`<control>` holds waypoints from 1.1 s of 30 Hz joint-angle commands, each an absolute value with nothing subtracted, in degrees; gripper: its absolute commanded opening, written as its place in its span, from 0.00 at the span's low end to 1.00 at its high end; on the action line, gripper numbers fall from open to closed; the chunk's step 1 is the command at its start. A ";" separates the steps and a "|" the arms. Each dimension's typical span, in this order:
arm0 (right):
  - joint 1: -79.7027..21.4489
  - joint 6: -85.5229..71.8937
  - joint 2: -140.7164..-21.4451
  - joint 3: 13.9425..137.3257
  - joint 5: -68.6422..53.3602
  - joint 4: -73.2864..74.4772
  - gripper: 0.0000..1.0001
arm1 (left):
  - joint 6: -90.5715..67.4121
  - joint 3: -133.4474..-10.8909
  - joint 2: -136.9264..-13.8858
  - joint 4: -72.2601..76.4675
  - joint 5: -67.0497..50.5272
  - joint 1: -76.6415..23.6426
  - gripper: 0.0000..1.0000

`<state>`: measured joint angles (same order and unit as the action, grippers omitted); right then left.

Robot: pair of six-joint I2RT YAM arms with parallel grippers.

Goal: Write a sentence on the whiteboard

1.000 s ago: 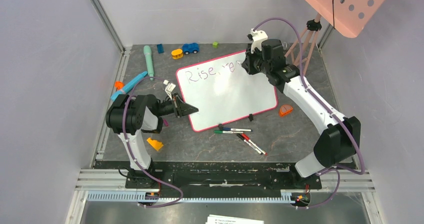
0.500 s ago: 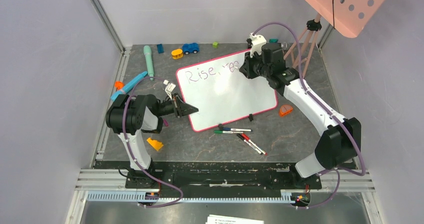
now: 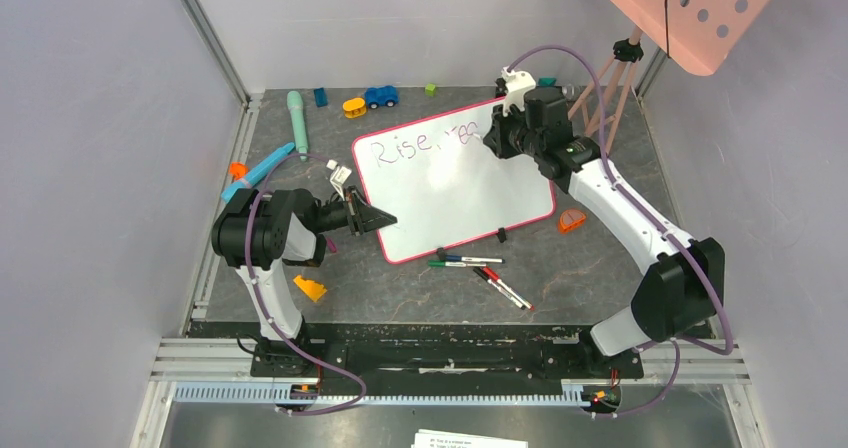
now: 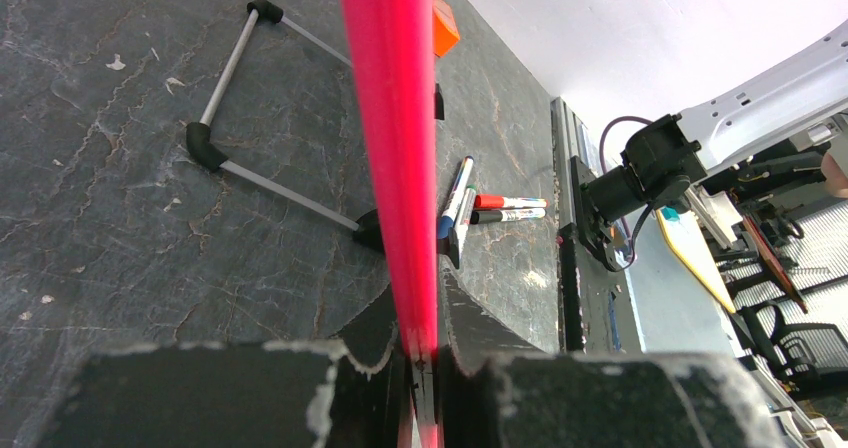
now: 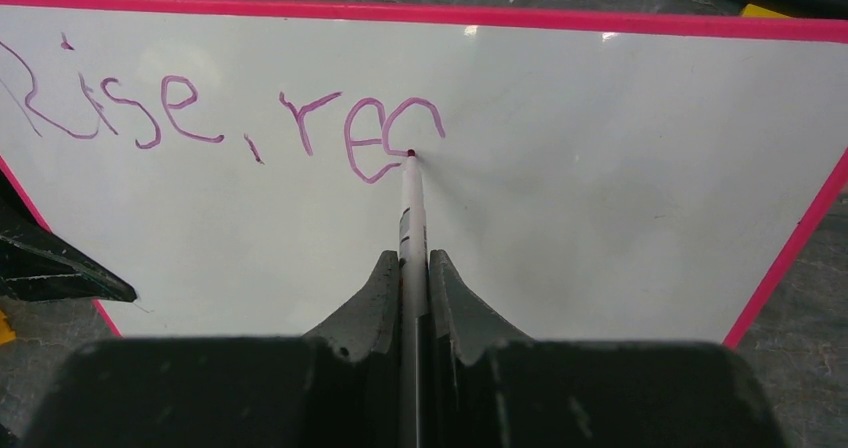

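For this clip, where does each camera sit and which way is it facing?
Top external: above and behind the bases, looking down on the table; both arms show, left gripper clamping the whiteboard edge, right gripper over the sentence.
Left wrist: on the left arm, looking along the board's pink rim toward loose markers; own gripper shows.
Right wrist: looking down its held marker at "Rise, rec"; own gripper shows.
Shared: top and right wrist both show the writing.

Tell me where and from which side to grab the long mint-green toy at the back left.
Take the long mint-green toy around its slimmer shaft, below the thicker far end, coming straight down from above. It lies flat with its near end right by the long blue toy, its length running roughly away from the arms, so the jaws should probably close across it, left to right.
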<state>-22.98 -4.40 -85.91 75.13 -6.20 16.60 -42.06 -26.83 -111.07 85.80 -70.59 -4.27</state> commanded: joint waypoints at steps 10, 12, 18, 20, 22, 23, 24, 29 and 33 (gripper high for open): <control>-21.82 -2.69 -89.65 82.92 -3.31 16.95 0.00 | -36.72 -25.95 -111.08 89.21 -75.01 -5.57 0.03; -21.71 -2.76 -89.65 82.73 -3.57 17.00 0.00 | -36.71 -25.97 -111.03 89.21 -74.97 -5.57 0.03; -21.71 -3.27 -87.97 79.85 -4.02 17.02 0.00 | -36.57 -25.93 -110.99 89.21 -74.98 -5.54 0.03; -21.71 -3.49 -87.23 78.59 -4.06 17.00 0.00 | -36.62 -25.93 -110.90 89.21 -74.98 -5.54 0.04; -21.71 -3.52 -86.46 77.31 -4.07 17.10 0.00 | -36.59 -25.93 -110.96 89.21 -75.03 -5.54 0.03; -21.71 -3.57 -86.00 76.71 -4.06 17.01 0.00 | -36.65 -25.92 -110.99 89.22 -75.05 -5.54 0.04; -21.67 -3.60 -85.61 76.18 -3.92 17.11 0.00 | -36.71 -26.01 -111.07 89.25 -75.05 -5.54 0.04; -21.71 -3.52 -84.07 74.11 -3.05 17.09 0.00 | -36.73 -25.99 -111.08 89.21 -75.12 -5.56 0.04; -21.73 -3.32 -83.45 74.17 -2.47 17.61 0.00 | -36.66 -26.01 -111.02 89.21 -75.06 -5.54 0.04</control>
